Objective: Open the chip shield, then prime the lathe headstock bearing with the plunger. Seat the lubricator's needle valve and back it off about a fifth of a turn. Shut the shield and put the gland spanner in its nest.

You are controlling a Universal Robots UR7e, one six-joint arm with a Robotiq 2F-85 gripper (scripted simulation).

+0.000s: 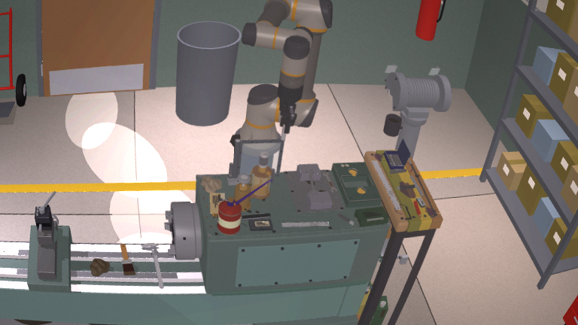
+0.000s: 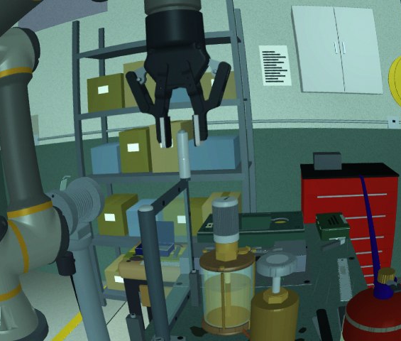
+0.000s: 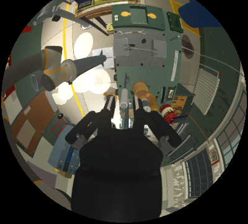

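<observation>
On the back of the lathe headstock the chip shield [image 1: 258, 156] stands raised upright, a clear panel in a grey frame. Its white handle [image 2: 183, 154] sticks up from the top corner. In front of it stands the glass lubricator [image 2: 226, 290] with a knurled grey needle valve knob [image 2: 225, 218] on top. Beside it is the brass plunger pump [image 2: 275, 297] with a grey round cap. The gland spanner [image 3: 130, 32] lies on the grey plate further along the headstock. My gripper [image 2: 180, 141] hangs just above the shield handle, whose tip reaches up between the fingers. The gripper is open and holds nothing.
The lathe bed [image 1: 106, 262] stretches left with chuck and tailstock. A red oil can [image 1: 229, 217] with a blue spout stands at the headstock's front. A side cart [image 1: 403, 189] with tools stands to the right. A grey bin [image 1: 208, 72] and shelving [image 1: 550, 113] stand further off.
</observation>
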